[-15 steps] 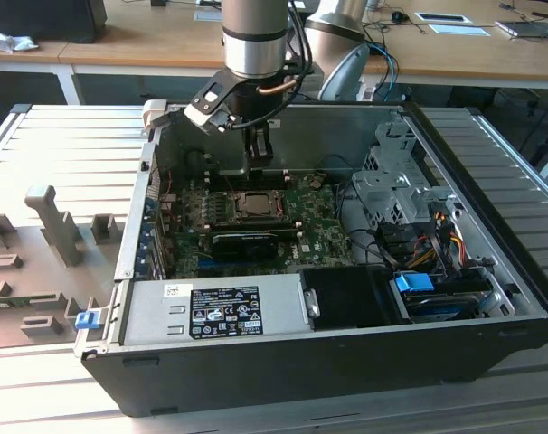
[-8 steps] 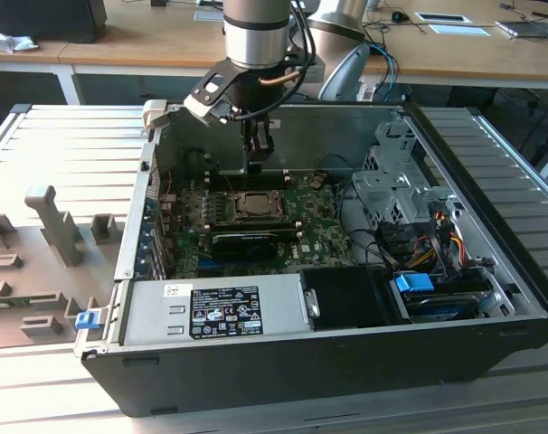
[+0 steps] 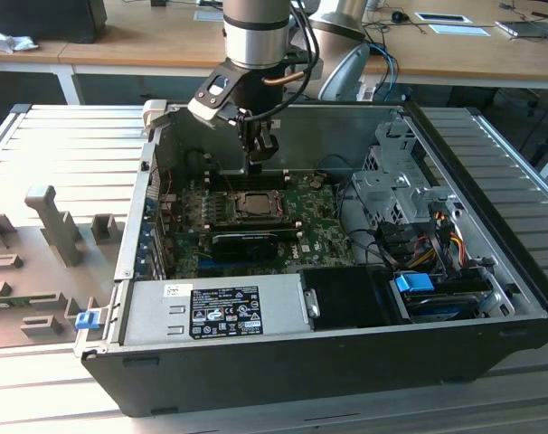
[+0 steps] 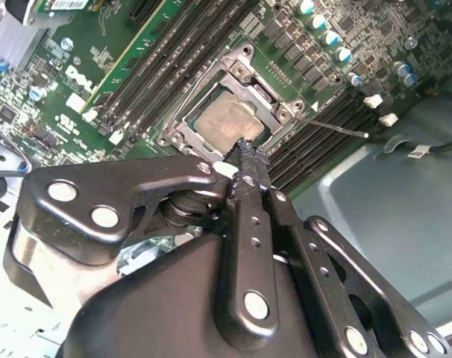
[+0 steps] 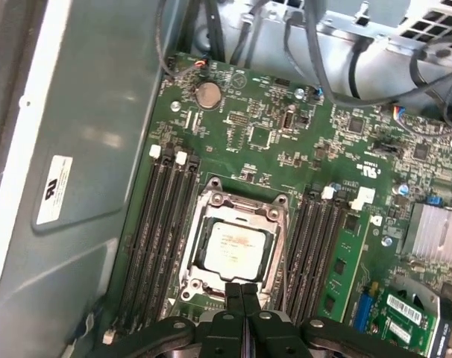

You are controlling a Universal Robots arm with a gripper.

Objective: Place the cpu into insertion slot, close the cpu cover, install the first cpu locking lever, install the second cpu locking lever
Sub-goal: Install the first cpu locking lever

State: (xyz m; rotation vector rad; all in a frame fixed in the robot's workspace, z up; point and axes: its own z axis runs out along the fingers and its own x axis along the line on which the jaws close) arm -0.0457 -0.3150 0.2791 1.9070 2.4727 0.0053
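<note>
Inside the open computer case on the ribbed worktop, low over the green motherboard: the tool, fingers pressed flat together, nothing between them. Hangs just off one edge of the cpu cover; cannot tell whether touching. Within that cover's window, the cpu, flat in the insertion slot between banks of memory slots. In the second wrist view, a thin metal lever, jutting sideways over those slots.

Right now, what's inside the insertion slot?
The cpu sits there, silver top showing through the window of the cpu cover. The frame hides its edges; contacts underneath can't be seen.
</note>
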